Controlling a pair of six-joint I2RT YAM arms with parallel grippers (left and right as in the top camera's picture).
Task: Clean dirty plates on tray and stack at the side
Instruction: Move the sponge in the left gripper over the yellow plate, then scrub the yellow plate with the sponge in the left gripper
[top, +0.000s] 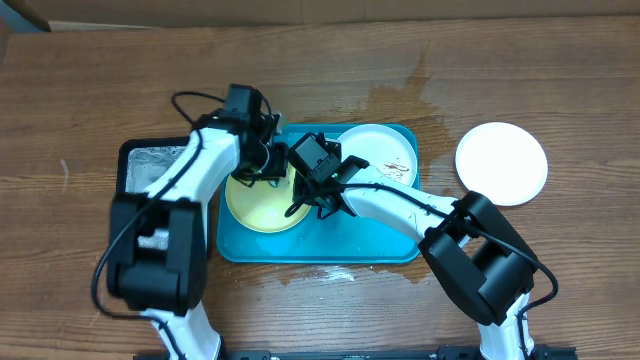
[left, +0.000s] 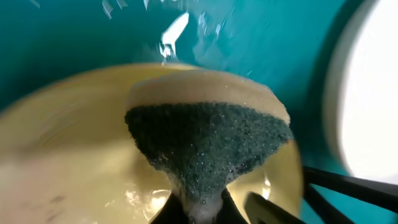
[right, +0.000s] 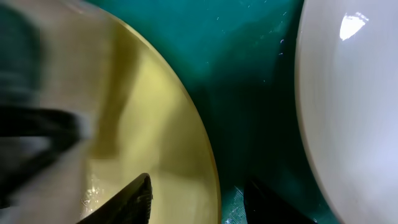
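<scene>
Yellow-green plate (top: 262, 205), right hand (right: 199, 190) astride its rim, left hand (left: 202, 210) pinching sponge (left: 208, 140)

Turquoise tray (top: 330, 246): rect., rounded corners, raised rim, wet inside. Pale yellow plate (top: 258, 208) lies flat in its 9 o'clock half, wet and glossy. White plate (top: 385, 150) at tray's 1 o'clock has brown smears. 2nd white plate (top: 502, 163) lies off tray, 3 o'clock side, apart.

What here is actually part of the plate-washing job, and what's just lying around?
Part of the job: turquoise tray; yellow plate; smeared white plate on the tray; plain white plate set aside on the table; sponge pinched in the left fingers; right fingers astride the yellow plate's rim.

Just lying about: black tray; wet patch on the table.
</scene>
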